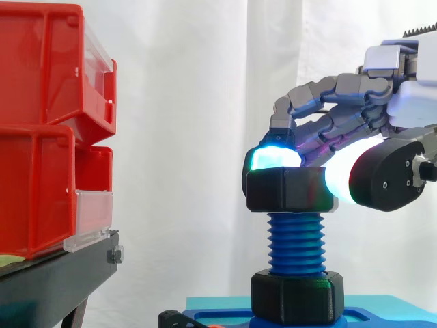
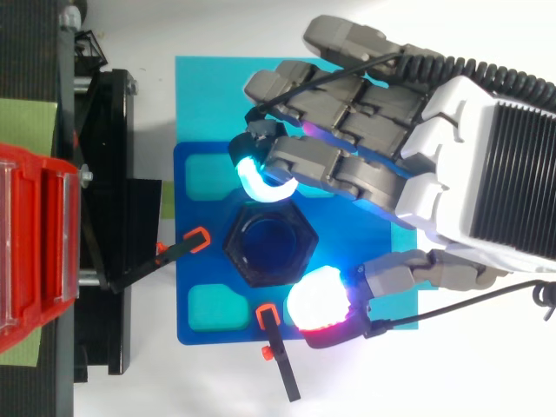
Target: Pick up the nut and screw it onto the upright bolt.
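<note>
Where the blue threaded upright bolt [image 1: 297, 240] ends at the top, the black hexagonal nut [image 1: 290, 190] sits on its uppermost threads, roughly level. From above, the bolt's blue end shows inside the nut's ring [image 2: 236, 246]. The hand [image 2: 434, 165] grips the nut with its fingers curled. One cyan-white glowing fingertip pad [image 2: 259, 181] is pressed on the nut's top edge at one side. The thumb's white-red glowing pad [image 2: 317, 302] is against the opposite side. In the side view the arm comes in from the right, and the cyan pad [image 1: 273, 157] rides on the nut's upper left corner. Bare threads show below the nut, down to a 2nd black hexagonal collar [image 1: 297, 295] at the bolt's foot. That collar sits in a dark blue fixture plate [image 2: 200, 261] with lighter turquoise recesses. The plate lies on a light blue sheet [image 2: 204, 95] on the white counter [image 2: 365, 382]. 2 black clamps with orange tips sit at the plate's edges, 1 on its left [image 2: 187, 246] and 1 at the bottom [image 2: 276, 360]. Left of the fixture and well apart from the bolt are stacked red plastic bins [image 1: 41, 130] with clear front lips. They stand on a black stand [image 1: 54, 281], with the white curtain [image 1: 191, 102] behind.
</note>
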